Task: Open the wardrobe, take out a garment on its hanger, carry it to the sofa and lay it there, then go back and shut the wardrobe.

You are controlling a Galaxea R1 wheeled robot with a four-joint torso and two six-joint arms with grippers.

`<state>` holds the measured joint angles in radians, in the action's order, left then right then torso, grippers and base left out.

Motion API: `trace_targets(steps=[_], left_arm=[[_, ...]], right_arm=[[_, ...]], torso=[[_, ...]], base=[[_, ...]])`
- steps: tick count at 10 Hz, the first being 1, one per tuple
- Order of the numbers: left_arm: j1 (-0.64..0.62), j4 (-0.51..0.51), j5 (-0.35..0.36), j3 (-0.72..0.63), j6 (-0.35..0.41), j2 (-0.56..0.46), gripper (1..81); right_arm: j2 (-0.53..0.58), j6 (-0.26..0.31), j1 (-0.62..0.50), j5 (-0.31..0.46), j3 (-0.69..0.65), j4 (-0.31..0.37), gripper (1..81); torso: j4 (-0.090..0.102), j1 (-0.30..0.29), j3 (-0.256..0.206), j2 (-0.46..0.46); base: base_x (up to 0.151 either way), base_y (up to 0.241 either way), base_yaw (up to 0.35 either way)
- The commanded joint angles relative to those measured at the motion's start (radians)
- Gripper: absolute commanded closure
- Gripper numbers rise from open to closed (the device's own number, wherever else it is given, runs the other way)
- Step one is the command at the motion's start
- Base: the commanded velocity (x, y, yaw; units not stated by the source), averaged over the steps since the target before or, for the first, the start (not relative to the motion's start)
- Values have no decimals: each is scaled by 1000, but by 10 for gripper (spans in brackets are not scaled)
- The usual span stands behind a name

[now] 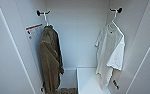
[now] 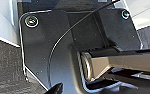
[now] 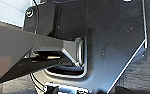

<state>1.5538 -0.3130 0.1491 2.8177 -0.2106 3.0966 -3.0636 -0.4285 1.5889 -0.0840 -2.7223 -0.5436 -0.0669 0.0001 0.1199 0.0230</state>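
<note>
head camera close, facing wardrobe (image 1: 77, 37) interior

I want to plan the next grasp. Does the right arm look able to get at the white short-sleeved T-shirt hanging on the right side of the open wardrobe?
Probably yes. The white short-sleeved T-shirt hangs on its slim white hanger with nothing in front of it; the olive-brown jacket hangs apart, on the other side.

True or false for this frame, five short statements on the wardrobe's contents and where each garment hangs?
1. The wardrobe stands open. True.
2. The white T-shirt hangs on the left hook. False: it hangs on the right hook; the olive-brown jacket is on the left.
3. The T-shirt hangs from a white hanger. True.
4. The T-shirt lies folded on the white shelf. False: it hangs above it.
5. An orange-striped label sits on the left inner wall. True.
</note>
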Motion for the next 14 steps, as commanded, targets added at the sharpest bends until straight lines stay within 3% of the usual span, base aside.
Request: trace_targets(steps=[1, 9, 11, 12, 13, 14], left_arm=[[-19, -11, -49, 2, 4, 2, 10], [-21, -12, -49, 2, 4, 5, 10], [-20, -12, -49, 0, 5, 5, 10], [-21, -12, -49, 0, 5, 5, 10], [-21, -12, -49, -1, 5, 5, 10], [-21, -14, -49, -1, 5, 4, 10]], right_arm=[[-6, -4, -33, 43, 6, -4, 10], [-3, -3, -33, 41, 1, -5, 10], [-2, -3, -34, 41, 1, -5, 10], [-2, -3, -33, 41, 1, -4, 10], [-2, -3, -33, 41, 1, -4, 10], [-2, -3, -33, 40, 1, -2, 10]], torso=[[0, 0, 0, 0], [0, 0, 0, 0], [0, 0, 0, 0], [-30, 1, 0, 0], [-76, 1, 0, 0], [-109, 0, 0, 0]], base=[[106, 0, 0], [101, 0, 0], [0, 0, 0], [0, 0, 0], [0, 0, 0], [0, 0, 0]])
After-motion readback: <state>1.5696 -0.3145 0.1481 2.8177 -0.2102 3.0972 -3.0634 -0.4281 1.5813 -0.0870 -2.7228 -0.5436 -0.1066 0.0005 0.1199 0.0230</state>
